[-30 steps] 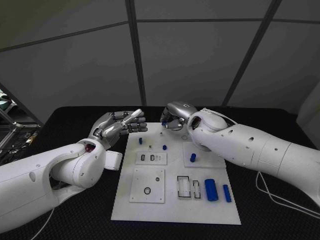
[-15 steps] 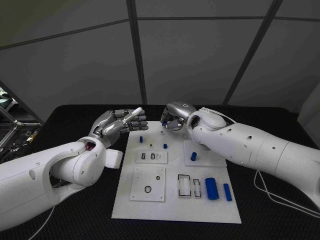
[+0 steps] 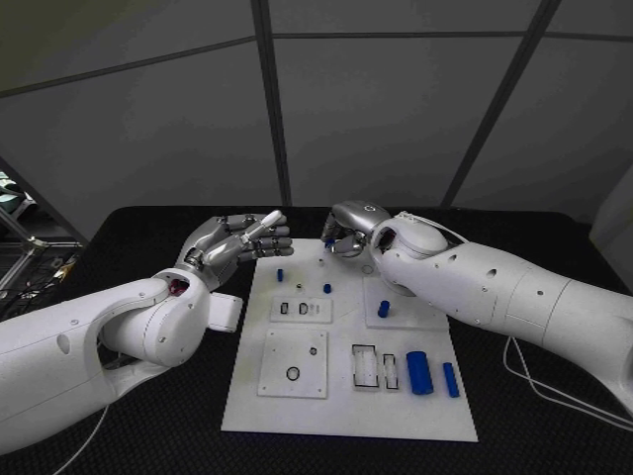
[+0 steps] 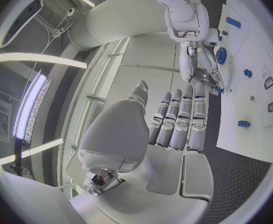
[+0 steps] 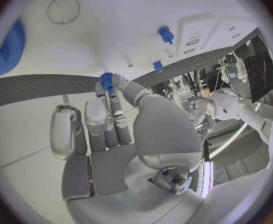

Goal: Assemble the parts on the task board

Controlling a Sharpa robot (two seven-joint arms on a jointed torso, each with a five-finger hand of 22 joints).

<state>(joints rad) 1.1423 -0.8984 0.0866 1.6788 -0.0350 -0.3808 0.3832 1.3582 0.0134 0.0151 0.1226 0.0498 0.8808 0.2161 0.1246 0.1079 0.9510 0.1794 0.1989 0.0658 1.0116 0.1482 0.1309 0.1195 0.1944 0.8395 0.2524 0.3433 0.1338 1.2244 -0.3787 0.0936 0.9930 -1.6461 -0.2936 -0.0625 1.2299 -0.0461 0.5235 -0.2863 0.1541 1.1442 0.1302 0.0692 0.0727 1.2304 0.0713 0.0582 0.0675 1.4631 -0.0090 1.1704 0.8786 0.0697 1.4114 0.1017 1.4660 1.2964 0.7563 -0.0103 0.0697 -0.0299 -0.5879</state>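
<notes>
The left hand (image 3: pixel 235 243) is raised at the far left, its fingers (image 4: pixel 180 117) lying straight and side by side, holding nothing. The right hand (image 3: pixel 348 230) curls downward, its fingertips (image 5: pixel 109 92) seemingly pinching a small blue part (image 5: pixel 106 79)

Head camera looking obliquely down over task board (image 3: pixel 348 416); wrist fisheyes close behind each hand, sharing board's twelve-o'clock end.

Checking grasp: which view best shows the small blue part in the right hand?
Right wrist view: the small blue part sits pinched at the right hand fingertips. Head view shows a blue speck; left wrist view, distant fingers around it.
</notes>
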